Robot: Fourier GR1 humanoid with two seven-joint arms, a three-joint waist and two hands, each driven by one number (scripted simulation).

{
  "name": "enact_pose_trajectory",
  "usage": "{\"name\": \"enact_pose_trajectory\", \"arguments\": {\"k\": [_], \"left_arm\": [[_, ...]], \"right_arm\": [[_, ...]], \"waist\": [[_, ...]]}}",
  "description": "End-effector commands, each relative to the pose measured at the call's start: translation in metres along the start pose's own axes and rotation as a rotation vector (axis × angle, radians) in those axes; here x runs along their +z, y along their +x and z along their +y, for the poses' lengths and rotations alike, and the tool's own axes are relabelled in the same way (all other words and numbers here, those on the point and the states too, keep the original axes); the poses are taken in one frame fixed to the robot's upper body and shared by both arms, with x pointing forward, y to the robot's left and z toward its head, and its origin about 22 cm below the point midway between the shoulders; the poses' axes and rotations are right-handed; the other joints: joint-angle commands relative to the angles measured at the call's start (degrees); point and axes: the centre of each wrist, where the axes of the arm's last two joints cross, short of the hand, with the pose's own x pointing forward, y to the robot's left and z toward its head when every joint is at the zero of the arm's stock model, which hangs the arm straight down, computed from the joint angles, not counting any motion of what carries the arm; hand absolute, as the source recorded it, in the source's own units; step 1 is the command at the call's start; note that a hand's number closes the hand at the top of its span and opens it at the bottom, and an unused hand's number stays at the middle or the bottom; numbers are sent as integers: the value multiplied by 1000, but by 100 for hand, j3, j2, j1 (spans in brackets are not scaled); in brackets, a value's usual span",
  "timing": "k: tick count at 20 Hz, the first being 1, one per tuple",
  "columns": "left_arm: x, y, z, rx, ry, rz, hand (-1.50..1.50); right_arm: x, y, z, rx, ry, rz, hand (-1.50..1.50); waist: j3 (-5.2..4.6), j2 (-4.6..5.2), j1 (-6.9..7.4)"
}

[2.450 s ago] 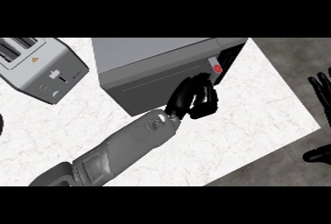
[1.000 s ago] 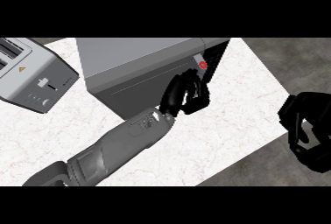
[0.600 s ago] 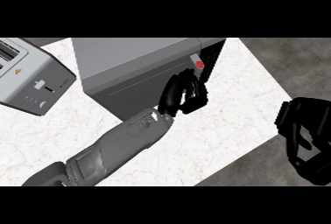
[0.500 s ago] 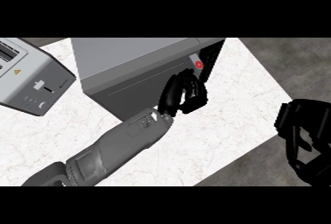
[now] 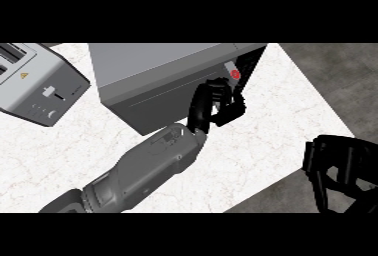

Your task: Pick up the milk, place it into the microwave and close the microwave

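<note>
The milk is not seen anywhere in the head view, so its place cannot be told; it may be hidden inside the microwave (image 5: pixel 162 62), but this is not shown. The microwave is set on the table (image 5: pixel 273 125) at the top middle of the view, turned at an angle, with its pale grey top towards the upper edge. Its darker grey door (image 5: pixel 162 102) lies across the front, and whether the door is fully closed cannot be told. A red button (image 5: pixel 235 74) is seen on a narrow dark panel at the door's right end. The left robot hand (image 5: pixel 214 102) is held against that right end of the door, just below the red button. Its fingers (image 5: pixel 201 100) are curled, and the white table shows through the gap between them and the thumb, so nothing is seen to be held. The grey left forearm (image 5: pixel 148 167) runs down to the lower left edge. The right robot hand (image 5: pixel 343 167) is seen at the lower right edge, well apart from the microwave and past the table's edge, over the dark floor (image 5: pixel 332 70). Whether it is open or closed cannot be told. A silver toaster (image 5: pixel 37 85) stands on the table at the upper left, near the microwave but apart from it.
</note>
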Motion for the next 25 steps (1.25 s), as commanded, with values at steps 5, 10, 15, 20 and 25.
{"name": "enact_pose_trajectory", "arguments": {"k": [5,10,15,20,25], "left_arm": [[-16,13,16,317,34,126,150],[-14,-7,26,370,-5,173,150],[-14,-21,43,395,-52,182,150],[-13,-32,51,414,-93,182,150],[-14,-38,56,435,-122,182,150]], "right_arm": [[-1,-16,34,-118,35,-12,150],[-1,-16,51,-131,-8,-44,150],[-1,-18,71,-145,-26,-31,150],[-7,-13,87,-137,-46,-51,150],[-14,-9,106,-141,-58,-71,150]], "waist": [[-27,22,334],[-22,-10,473],[-21,-34,659],[-27,-37,740],[-24,-76,872]]}}
